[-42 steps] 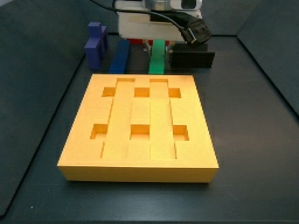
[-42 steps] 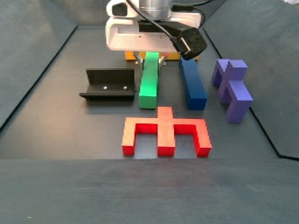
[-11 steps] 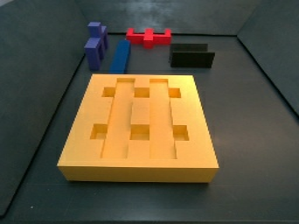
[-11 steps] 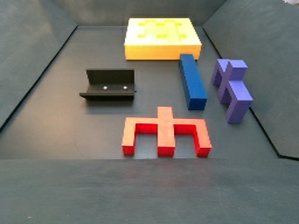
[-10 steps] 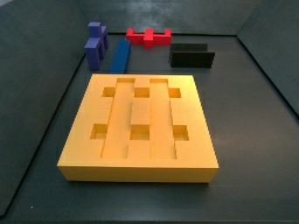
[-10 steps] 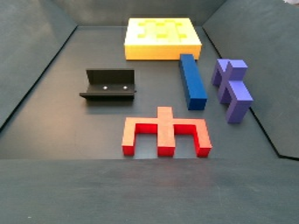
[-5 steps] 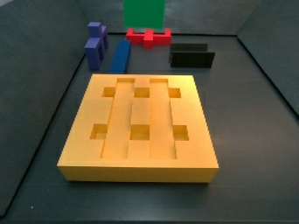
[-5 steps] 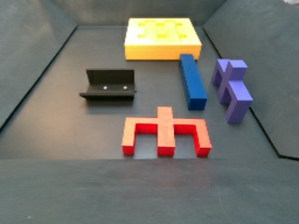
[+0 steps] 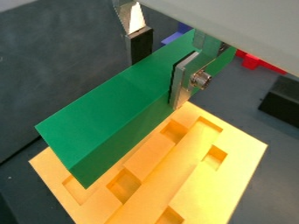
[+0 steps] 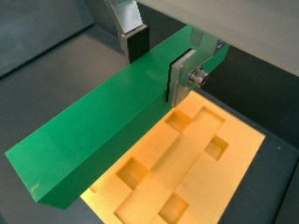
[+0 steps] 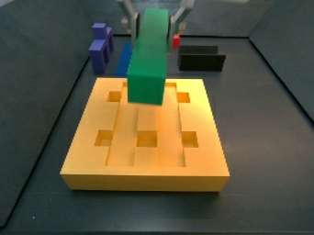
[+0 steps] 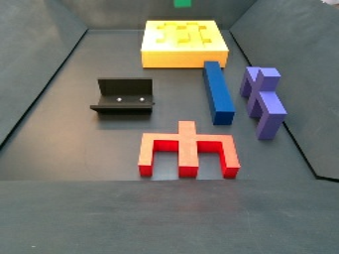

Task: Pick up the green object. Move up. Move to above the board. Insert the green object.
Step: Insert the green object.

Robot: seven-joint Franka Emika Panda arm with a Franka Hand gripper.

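Observation:
My gripper (image 9: 162,59) is shut on the green object (image 9: 117,114), a long green bar. One silver finger (image 9: 184,79) presses its near side and the other finger (image 9: 138,39) its far side. Both wrist views show this grip (image 10: 158,58). The green object (image 11: 150,55) hangs in the air over the back half of the board (image 11: 147,138), lying lengthwise along its grooves and apart from it. The board (image 10: 193,166) is orange-yellow with square holes and lies right under the bar. In a side view only the bar's tip (image 12: 181,2) shows, above the board (image 12: 185,45).
On the floor beyond the board lie a blue bar (image 12: 216,91), a purple piece (image 12: 264,99), a red comb-shaped piece (image 12: 189,151) and the dark fixture (image 12: 123,96). Dark walls enclose the floor on both sides.
The gripper took the green bar off the floor beside the blue bar and lifted it out of view. Over the last half second it has come down and forward over the board.

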